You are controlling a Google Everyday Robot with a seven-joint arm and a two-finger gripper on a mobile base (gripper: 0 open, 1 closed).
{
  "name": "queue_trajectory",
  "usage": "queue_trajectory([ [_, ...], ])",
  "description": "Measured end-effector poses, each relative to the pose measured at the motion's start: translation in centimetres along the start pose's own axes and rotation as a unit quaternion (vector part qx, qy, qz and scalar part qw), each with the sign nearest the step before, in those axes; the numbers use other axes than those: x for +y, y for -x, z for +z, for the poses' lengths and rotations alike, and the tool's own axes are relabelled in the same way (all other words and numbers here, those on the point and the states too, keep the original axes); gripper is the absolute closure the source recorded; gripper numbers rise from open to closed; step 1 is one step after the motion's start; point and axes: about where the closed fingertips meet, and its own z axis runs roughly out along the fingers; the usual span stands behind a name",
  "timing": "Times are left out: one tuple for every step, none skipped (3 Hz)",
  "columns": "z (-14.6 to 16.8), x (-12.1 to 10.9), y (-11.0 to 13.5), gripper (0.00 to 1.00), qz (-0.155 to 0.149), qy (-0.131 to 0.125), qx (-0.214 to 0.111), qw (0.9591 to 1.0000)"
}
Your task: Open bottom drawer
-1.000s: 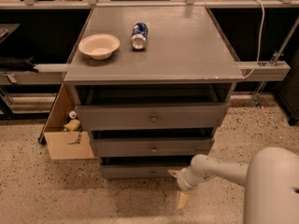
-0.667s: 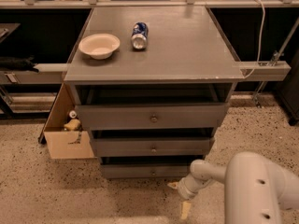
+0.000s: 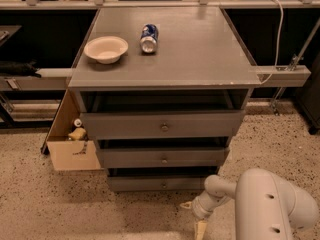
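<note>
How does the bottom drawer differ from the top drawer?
The bottom drawer front is narrowest and slimmest; the top drawer front is widest and tallest. The bottom drawer sits by the floor, the top drawer under the tabletop. Both are grey with round centre knobs. The gripper is low, right of it.

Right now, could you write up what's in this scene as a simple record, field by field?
cabinet: grey, three drawers stacked
bottom drawer: lowest, slimmest front, looks shut
knob: small, round, centre of that front
gripper: low by the floor, below and right of the knob, not on it
on top: white bowl, blue can on its side
left of cabinet: open cardboard box
</note>
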Motion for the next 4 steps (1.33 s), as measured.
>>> queue_trajectory([
  [-0.9, -1.7, -1.5, 0.0, -0.02, -0.02, 0.0, 0.9996],
  [-2.9, -4.7, -4.0, 0.0, -0.055, -0.065, -0.008, 0.9963],
  [-5.1, -6.7, -5.2, 0.0, -0.089, -0.114, -0.026, 0.9892],
  [-7.6, -7.0, -4.6, 0.0, -0.129, -0.151, -0.043, 0.9792],
])
